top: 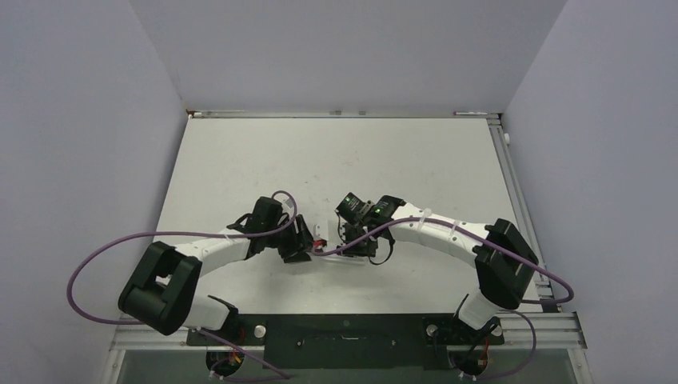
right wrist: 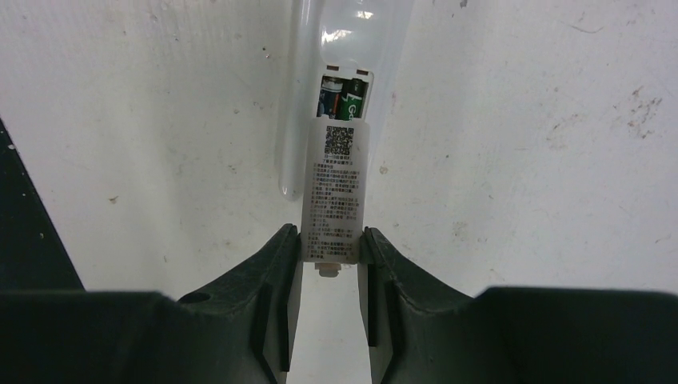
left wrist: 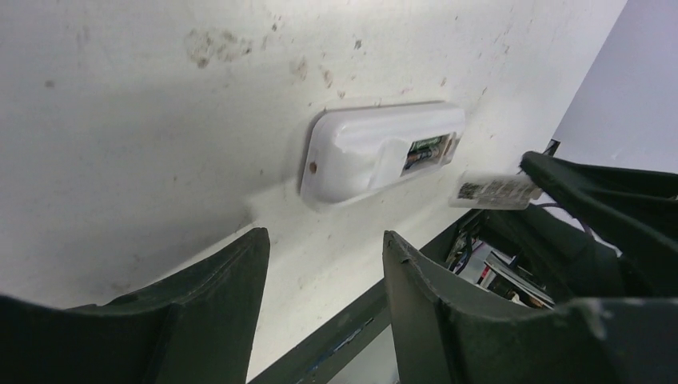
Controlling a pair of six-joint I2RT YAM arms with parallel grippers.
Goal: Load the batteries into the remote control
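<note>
Right wrist view: right gripper [right wrist: 329, 242] is clamped on the battery cover [right wrist: 336, 184], pinching its near end by the two long edges. The labelled face is up and the far end is free. That end points straight at the open slot of the remote control [right wrist: 352, 40], likely so the cover can slide in lengthwise. Its front edge sits at or just over the mouth of the slot; can't tell if it has engaged.

The batteries [right wrist: 344, 98] are both in the compartment, side by side, with only their far ends showing past the cover. Loading looks done, and closing the slot is the step in hand.

The remote lies flat on the table [right wrist: 520, 120], slot side up, roughly between the two arms near mid-table in the top view.

Left wrist view: left gripper [left wrist: 325, 240] has its jaws apart with nothing between them. It hangs just short of the remote's closed end and is not touching it. It is probably parked there to brace the remote, since the body would skid away under a push from the cover.

Risks: the cover is held by a narrow strip and could tilt or pop out if it jams on the rails. The remote has no stop behind it for now.
</note>
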